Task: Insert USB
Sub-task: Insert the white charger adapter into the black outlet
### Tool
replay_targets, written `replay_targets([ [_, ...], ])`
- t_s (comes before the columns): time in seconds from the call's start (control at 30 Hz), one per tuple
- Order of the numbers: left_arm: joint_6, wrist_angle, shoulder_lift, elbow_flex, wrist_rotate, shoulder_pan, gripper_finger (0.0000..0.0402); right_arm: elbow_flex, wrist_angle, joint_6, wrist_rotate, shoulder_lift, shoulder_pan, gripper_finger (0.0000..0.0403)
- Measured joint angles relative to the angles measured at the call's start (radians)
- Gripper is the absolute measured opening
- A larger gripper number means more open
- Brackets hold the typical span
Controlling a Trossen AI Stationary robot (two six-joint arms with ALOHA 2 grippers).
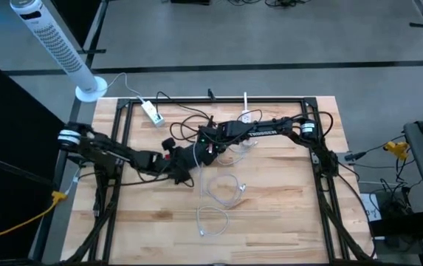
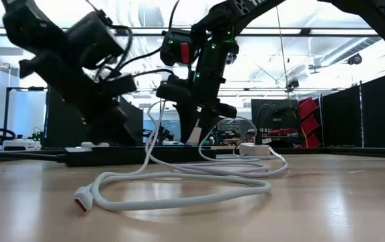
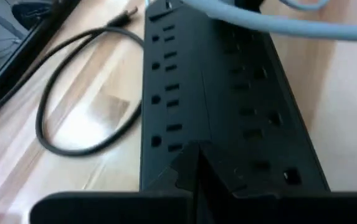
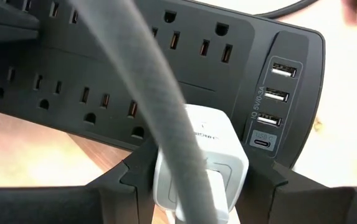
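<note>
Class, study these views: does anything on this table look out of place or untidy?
Yes. Loose white cables lie in tangled loops across the wooden table. In the right wrist view, the right hand holds a white charger plug beside the black power strip, not plugged in.

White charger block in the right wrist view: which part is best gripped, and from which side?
Grip the white charger block across its two flat side faces, coming from its cable end, behind it. The right claw is placed so, leaving the front free toward the power strip ports.
</note>
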Motion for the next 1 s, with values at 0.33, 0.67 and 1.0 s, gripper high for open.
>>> replay_targets([
  [0.33,0.013,0.281,0.221,0.006,-0.14,-0.024,0.0,0.046,-0.059,0.002,-0.019,0.001,-0.021,0.0143],
  [0.67,0.001,0.344,0.239,0.001,-0.154,-0.062,0.0,0.102,-0.122,-0.002,-0.059,0.006,-0.054,0.0143],
  [1.0,0.004,0.389,0.251,-0.001,-0.152,-0.064,0.0,0.159,-0.156,-0.002,-0.038,0.017,-0.055,0.0143],
])
